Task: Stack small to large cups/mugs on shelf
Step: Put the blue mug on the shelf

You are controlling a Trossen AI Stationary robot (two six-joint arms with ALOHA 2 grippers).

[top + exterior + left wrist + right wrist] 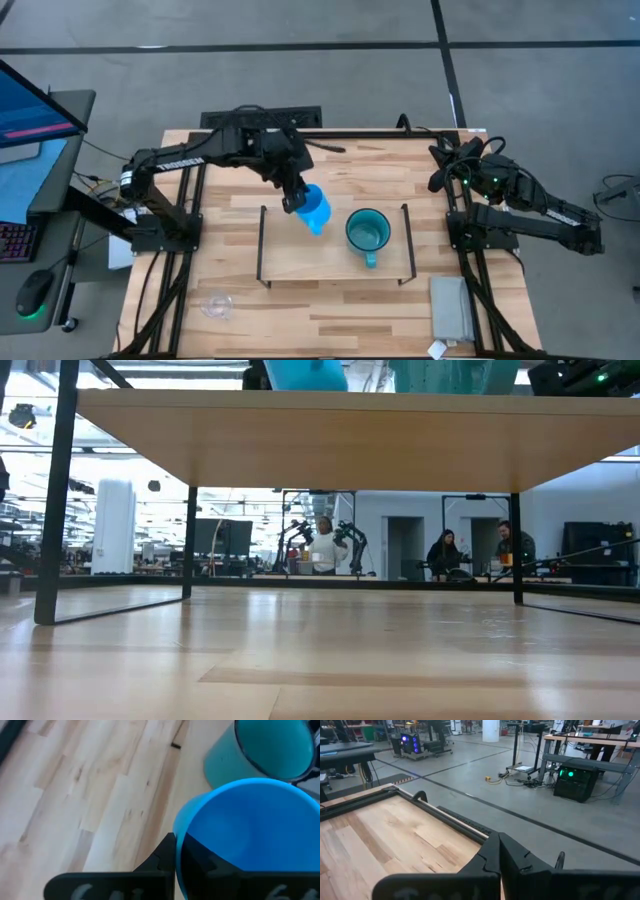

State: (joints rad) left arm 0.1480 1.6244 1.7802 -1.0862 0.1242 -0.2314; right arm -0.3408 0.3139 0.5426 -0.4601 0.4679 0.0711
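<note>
The bright blue mug [316,210] is tilted over the far left part of the light-wood shelf [300,262], in my left gripper [295,202]. The teal mug [367,232] stands upright on the shelf to its right, handle toward the near edge. It shows just beyond the blue mug in the left wrist view [260,755]. The low view shows the bottoms of the blue mug [305,372] and the teal mug [450,374] above the board. The clear glass cup [217,305] lies on the table near the front left. My right gripper [498,842] is shut and empty at the table's right edge. My left gripper holds the blue mug by its wall at the rim [178,840], one finger [165,857] outside and one inside [202,870]. The fingers come from the far left, slanting down. The mug is tilted; whether its base touches the shelf I cannot tell.
Thin black wire uprights stand at the shelf's left end [262,245] and right end [410,245]. A grey folded cloth [451,306] lies near the front right corner. The right arm [520,205] rests beyond the table's right edge. People sit in the room behind [445,552].
</note>
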